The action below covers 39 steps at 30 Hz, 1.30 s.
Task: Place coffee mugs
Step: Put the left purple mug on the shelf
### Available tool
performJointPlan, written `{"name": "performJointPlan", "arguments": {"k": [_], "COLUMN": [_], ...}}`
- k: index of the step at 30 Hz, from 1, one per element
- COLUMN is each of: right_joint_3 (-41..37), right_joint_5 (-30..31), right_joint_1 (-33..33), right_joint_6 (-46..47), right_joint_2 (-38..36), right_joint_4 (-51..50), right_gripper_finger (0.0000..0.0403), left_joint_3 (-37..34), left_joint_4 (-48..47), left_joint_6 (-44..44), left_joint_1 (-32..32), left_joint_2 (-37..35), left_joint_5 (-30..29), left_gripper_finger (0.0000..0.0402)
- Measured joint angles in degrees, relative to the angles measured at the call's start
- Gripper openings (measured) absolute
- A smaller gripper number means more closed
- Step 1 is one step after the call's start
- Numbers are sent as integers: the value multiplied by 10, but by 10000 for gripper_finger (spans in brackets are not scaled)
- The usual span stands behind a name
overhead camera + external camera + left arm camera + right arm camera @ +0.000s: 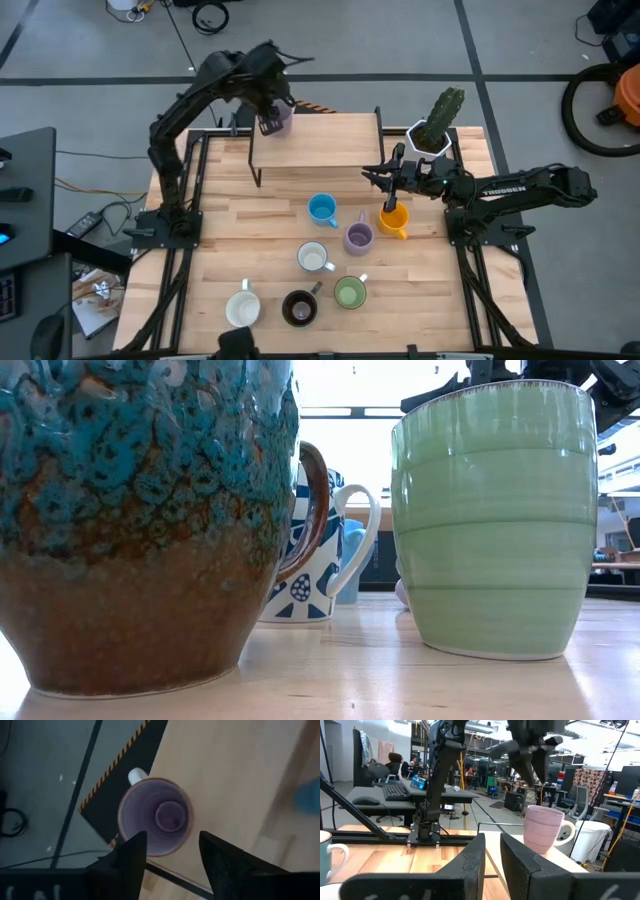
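From above, the left gripper (pixel 270 118) hangs over a lilac mug (pixel 279 116) at the shelf's (pixel 320 150) far left corner; the right gripper (pixel 390 192) is above the orange mug (pixel 394 221). In the left wrist view, the fingers (pixel 131 851) stand spread above the mug (pixel 155 817), not touching it. In the right wrist view, the fingers (pixel 470 857) are nearly pressed together, holding nothing.

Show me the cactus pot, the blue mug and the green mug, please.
cactus pot (pixel 428 139), high view, on its white rim.
blue mug (pixel 321 208), high view, on its inside.
green mug (pixel 490 520), low view, on its ribbed side wall.
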Motion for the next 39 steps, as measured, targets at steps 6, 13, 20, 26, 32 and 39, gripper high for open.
{"name": "performJointPlan", "arguments": {"k": [6,13,20,26,32,39], "right_joint_3": [0,0,15,120,256,353], "right_joint_5": [0,0,32,41,46,42], "right_joint_1": [0,0,0,-6,-36,-73], "right_joint_6": [6,6,13,12,20,27], "right_joint_2": [0,0,27,125,218,298], "right_joint_4": [0,-1,-8,-76,-177,-215], "right_gripper_finger": [66,66,66,66,66,66], "left_joint_3": [-35,-167,-412,-585,-694,-845], "left_joint_4": [7,86,260,418,512,684], "left_joint_6": [-21,-47,-47,-63,-104,-92], "left_joint_1": [-8,-22,-49,-62,-70,-96], "left_joint_2": [-85,-207,-349,-422,-454,-519], "left_joint_5": [19,52,55,56,63,66], "left_gripper_finger": [154,134,132,132,132,132]}}
